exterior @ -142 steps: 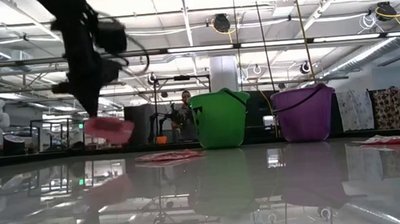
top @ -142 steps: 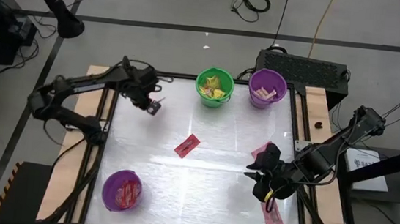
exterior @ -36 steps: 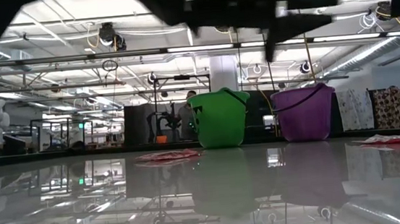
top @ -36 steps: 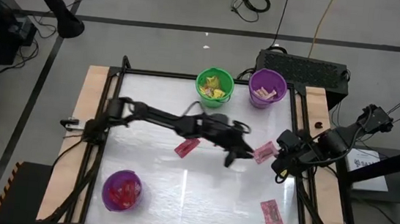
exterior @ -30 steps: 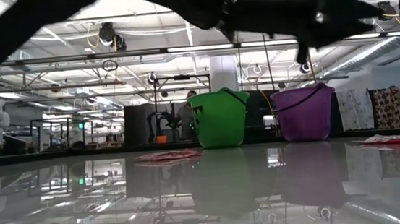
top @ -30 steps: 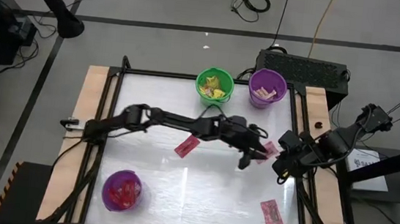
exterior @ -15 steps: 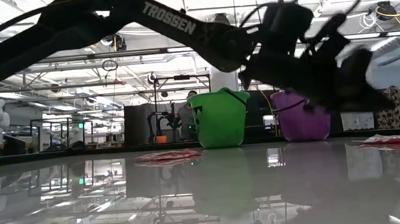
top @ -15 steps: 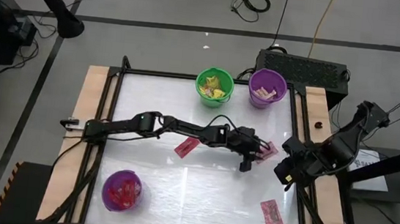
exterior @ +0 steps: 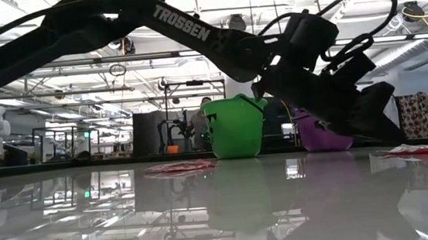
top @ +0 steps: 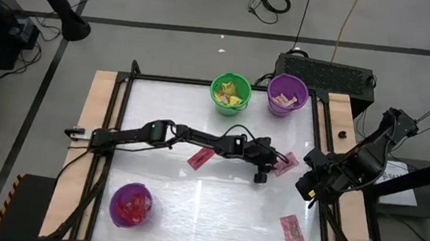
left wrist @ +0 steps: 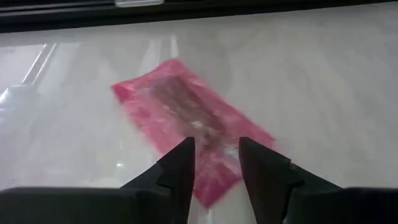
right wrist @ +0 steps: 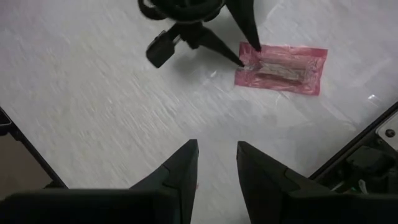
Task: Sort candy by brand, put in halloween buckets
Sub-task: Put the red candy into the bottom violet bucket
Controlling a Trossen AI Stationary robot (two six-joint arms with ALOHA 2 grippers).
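Left gripper [top: 267,170] having crossed to centre-right, fingers parted, straddling the pink packet [top: 285,164] edge; next: closing, lifting. Right gripper [top: 309,190] waiting, parted.

A bright green bucket [top: 230,93] and a purple bucket [top: 287,94] are standing upright side by side at the table's twelve o'clock edge; the green is holding yellow packets, the purple tan pieces. A second purple bucket [top: 131,205], holding red packets, is sitting at seven o'clock. Three flat pink-red packets are lying loose: one near the centre [top: 201,158], one at three o'clock [top: 285,164], one at five o'clock [top: 292,231].
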